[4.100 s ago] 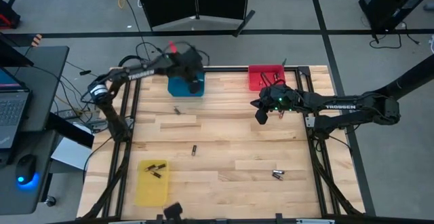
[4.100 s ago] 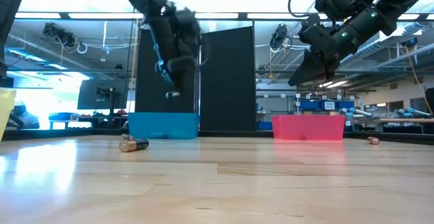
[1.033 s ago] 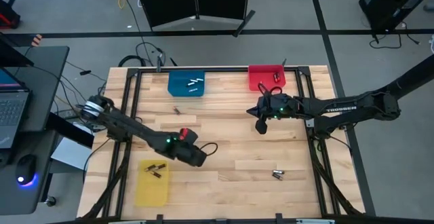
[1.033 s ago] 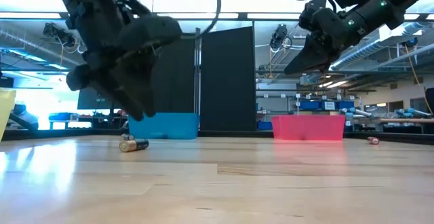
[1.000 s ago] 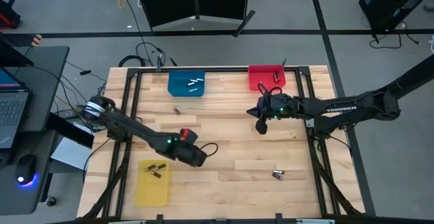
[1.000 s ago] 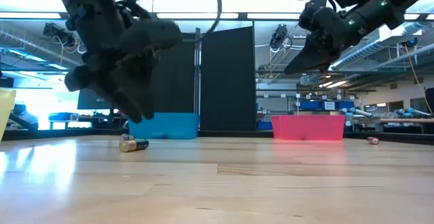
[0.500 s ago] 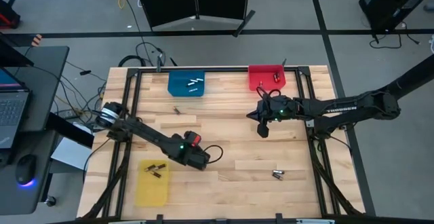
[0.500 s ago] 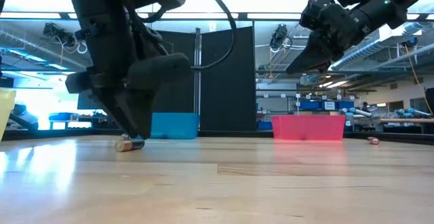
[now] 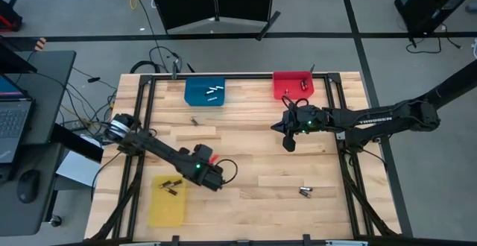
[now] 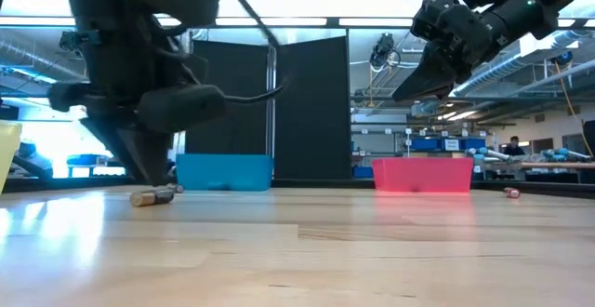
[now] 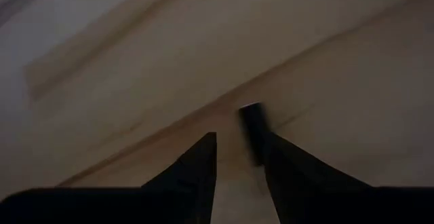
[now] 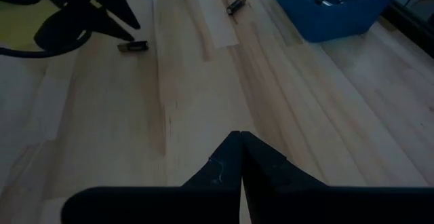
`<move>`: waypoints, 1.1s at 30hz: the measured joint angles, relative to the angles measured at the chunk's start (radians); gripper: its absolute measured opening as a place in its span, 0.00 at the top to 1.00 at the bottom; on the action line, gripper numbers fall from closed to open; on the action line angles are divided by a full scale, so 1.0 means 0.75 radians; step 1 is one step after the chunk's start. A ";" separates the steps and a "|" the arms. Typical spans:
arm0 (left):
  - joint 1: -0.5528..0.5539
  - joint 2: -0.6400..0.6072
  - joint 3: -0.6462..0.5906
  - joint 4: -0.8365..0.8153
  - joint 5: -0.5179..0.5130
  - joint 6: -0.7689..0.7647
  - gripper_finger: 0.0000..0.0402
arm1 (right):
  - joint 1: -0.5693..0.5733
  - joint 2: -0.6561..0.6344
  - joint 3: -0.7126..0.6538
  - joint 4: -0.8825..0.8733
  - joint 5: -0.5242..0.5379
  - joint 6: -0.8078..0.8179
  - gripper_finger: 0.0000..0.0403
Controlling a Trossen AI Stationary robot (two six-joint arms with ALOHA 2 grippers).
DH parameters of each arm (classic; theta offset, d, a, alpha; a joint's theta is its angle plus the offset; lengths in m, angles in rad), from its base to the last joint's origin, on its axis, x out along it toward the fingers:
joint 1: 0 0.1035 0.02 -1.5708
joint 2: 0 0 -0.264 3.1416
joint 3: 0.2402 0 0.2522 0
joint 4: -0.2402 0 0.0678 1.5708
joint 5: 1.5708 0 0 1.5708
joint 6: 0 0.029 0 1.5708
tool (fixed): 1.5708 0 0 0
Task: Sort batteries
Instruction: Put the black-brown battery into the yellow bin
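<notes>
L gripper [image 10: 147, 179] is down low over the table [image 9: 253, 153], near the front-left part, just beside the yellow bin [image 9: 165, 205]. Its fingers [image 11: 196, 166] are spread, tips near the wood. One dark battery [image 11: 252, 132] lies flat on the table btwn the tips, closer to one finger than the other; can't tell if it touches that finger. In the low view the same battery [image 10: 153, 195] lies on its side under the gripper, not lifted. From above the L arm runs diagonally from the table's left edge to that spot and the gripper [image 9: 212, 177] covers the battery. R gripper [image 9: 289, 143] hangs well above the table on the right side, in front of the red bin [image 9: 283, 88]; its fingers [image 12: 234, 157] are pressed together w/ nothing btwn them. Other batteries: a pair [image 9: 305, 191] lying together near the front right, well apart from both grippers; a single one [image 9: 194, 121] just in front of the blue bin [image 9: 195, 97]. Blue bin holds a few pale ones [image 9: 215, 91], red bin holds a couple [image 9: 303, 87], yellow bin has three dark ones [image 9: 173, 184] at its far end. Low view also shows a small battery [image 10: 511, 193] at the far right of the table, by the red bin.
</notes>
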 joint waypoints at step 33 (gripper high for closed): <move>-0.033 0.004 -0.004 0.213 -0.063 0.354 0.89 | -0.001 0.000 0.000 0.024 0.018 -0.050 0.97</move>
